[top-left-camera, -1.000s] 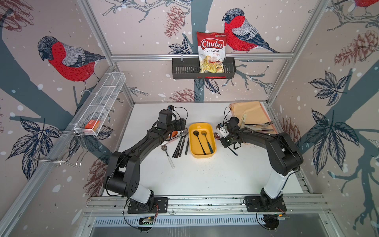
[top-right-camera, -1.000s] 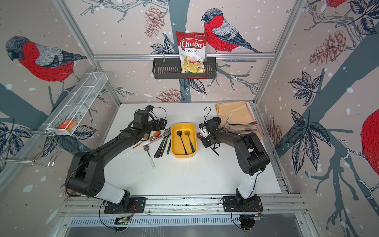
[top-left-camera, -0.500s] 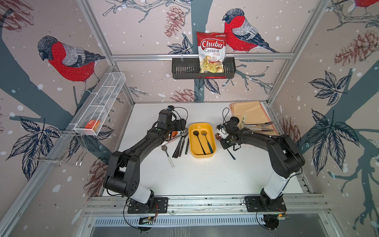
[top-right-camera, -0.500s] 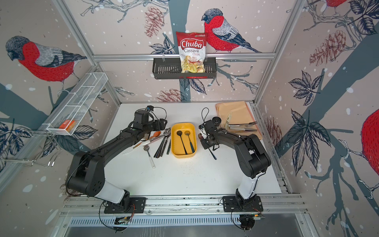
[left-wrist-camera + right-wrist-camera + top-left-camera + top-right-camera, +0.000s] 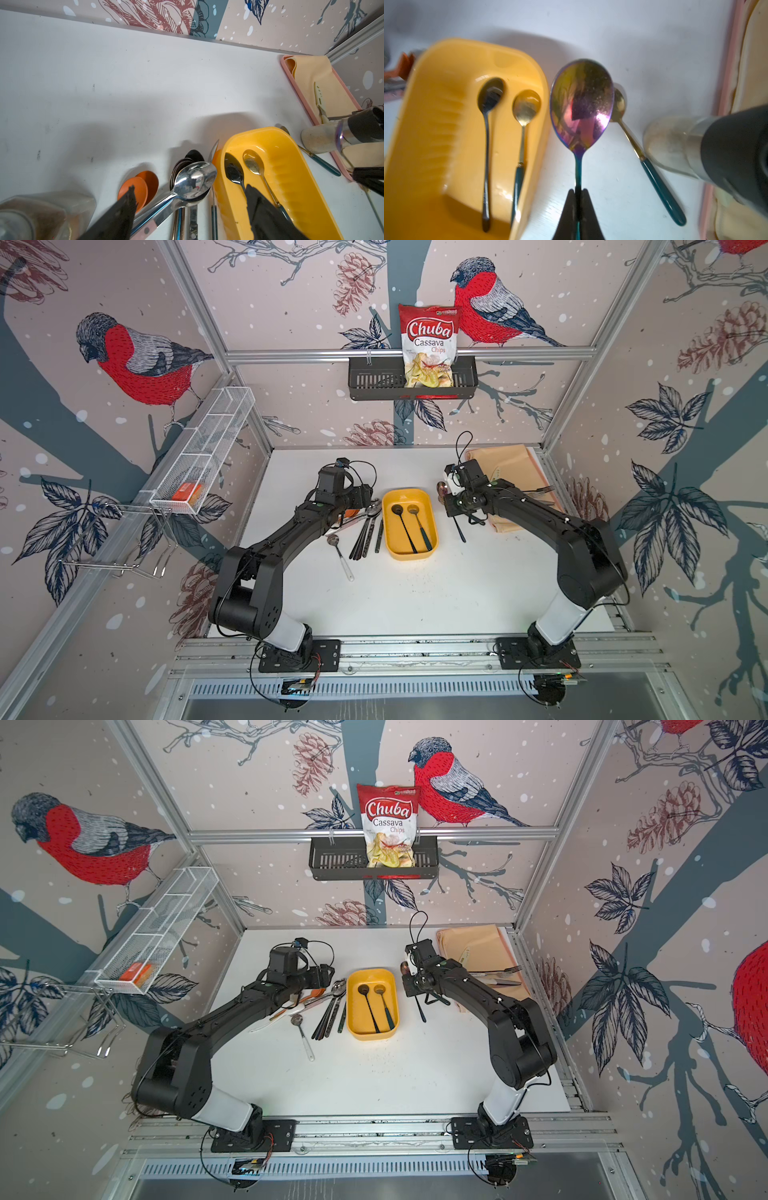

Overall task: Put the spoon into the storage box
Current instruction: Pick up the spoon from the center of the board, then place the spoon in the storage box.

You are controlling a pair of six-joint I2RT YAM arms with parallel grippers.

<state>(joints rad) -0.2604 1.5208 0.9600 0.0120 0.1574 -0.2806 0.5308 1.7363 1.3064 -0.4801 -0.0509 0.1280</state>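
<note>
Gripping iridescent spoon (image 5: 581,99): right end effector (image 5: 578,199) (beside storage box (image 5: 436,68))

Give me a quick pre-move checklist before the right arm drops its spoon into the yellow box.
1. Right hand shut on iridescent spoon: ok.
2. Spoon above the storage box: not ok, its bowl is beside the rim.
3. Free room in box beside the two spoons: ok.
4. Teal-handled spoon on the table, out of the path: ok.
5. Left hand open, clear of box: ok.
</note>
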